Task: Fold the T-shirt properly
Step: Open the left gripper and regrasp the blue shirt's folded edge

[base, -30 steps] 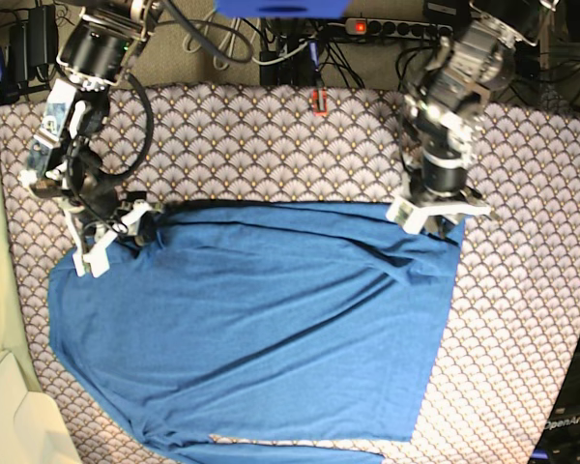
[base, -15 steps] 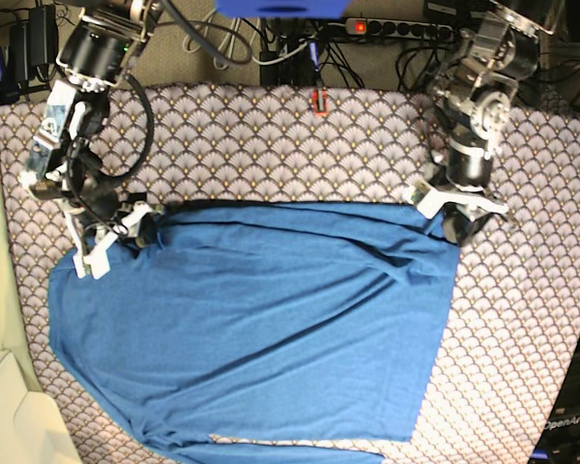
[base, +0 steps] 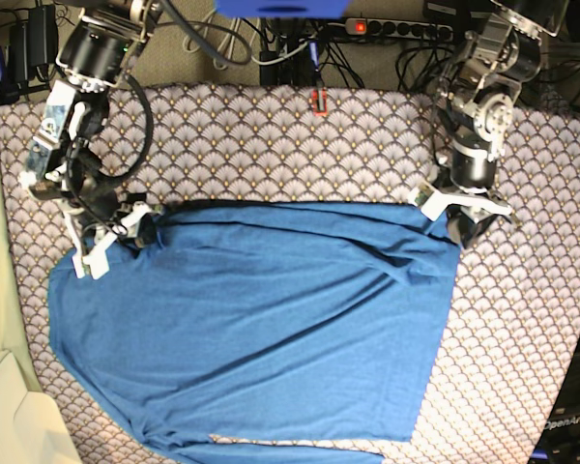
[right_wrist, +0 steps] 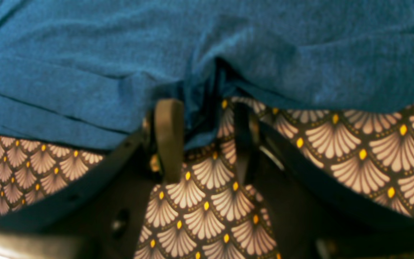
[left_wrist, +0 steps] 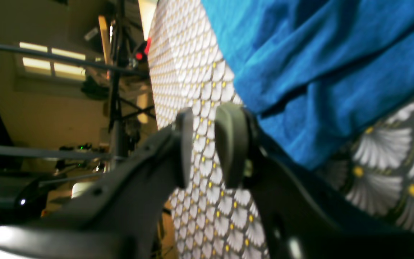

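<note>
Base view: the T-shirt (base: 261,329) lies spread flat across the centre and lower part of the frame on the worktop (base: 271,145), which is covered by a scallop-patterned cloth (base: 522,319). Left claw (base: 464,220), right of frame, sits at the shirt's upper right corner; in the left wrist view its fingers (left_wrist: 230,144) stand a narrow gap apart with only patterned cloth showing between them, the blue fabric lying just beside one finger. Right claw (base: 111,237), left of frame, is at the shirt's upper left corner; in the right wrist view a bunched fold of shirt edge (right_wrist: 199,108) shows between its parted jaws
</note>
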Action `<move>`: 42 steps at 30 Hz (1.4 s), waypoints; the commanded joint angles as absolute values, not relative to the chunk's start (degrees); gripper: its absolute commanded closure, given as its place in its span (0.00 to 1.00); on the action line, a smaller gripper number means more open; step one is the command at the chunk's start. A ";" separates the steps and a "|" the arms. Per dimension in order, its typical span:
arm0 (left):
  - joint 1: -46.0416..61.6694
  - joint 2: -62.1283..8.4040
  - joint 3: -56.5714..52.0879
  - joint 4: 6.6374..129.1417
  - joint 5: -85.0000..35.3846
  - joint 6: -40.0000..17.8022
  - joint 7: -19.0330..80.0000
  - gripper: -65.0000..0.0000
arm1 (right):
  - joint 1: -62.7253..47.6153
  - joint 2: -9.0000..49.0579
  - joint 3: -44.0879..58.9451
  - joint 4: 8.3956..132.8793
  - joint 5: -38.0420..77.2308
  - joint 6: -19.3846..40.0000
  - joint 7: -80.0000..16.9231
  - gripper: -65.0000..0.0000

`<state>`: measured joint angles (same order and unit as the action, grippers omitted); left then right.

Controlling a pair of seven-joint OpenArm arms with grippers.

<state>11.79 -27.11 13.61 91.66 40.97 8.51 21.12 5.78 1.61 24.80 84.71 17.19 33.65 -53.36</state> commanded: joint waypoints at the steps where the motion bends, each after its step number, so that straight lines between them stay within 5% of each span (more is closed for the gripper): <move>1: 11.30 -27.74 13.14 92.70 41.89 9.45 20.26 0.71 | 6.73 2.15 24.84 85.76 18.24 34.33 -51.91 0.62; 6: 11.56 -28.53 13.41 92.26 41.89 9.45 20.18 0.52 | 6.73 2.86 24.66 85.76 18.24 34.33 -52.00 0.62; 12: 11.56 -31.60 14.73 89.98 41.89 9.45 20.18 0.44 | 6.90 2.86 24.66 85.76 18.24 34.33 -52.00 0.62; 21: 11.65 -38.81 23.69 87.08 41.80 9.36 12.44 0.43 | 7.08 2.86 24.57 85.76 18.24 34.33 -52.00 0.62; 28: 11.30 -38.20 23.34 87.16 41.36 -3.30 12.35 0.43 | 7.16 2.86 24.57 85.76 18.24 34.33 -52.00 0.62; 37: 9.63 -34.33 17.36 86.99 41.80 -4.53 12.44 0.43 | 7.16 2.86 24.57 85.76 18.24 34.33 -52.00 0.62; 42: 9.01 -34.24 16.84 86.99 41.80 -12.18 12.53 0.43 | 7.16 2.86 24.57 85.76 18.24 34.33 -52.00 0.62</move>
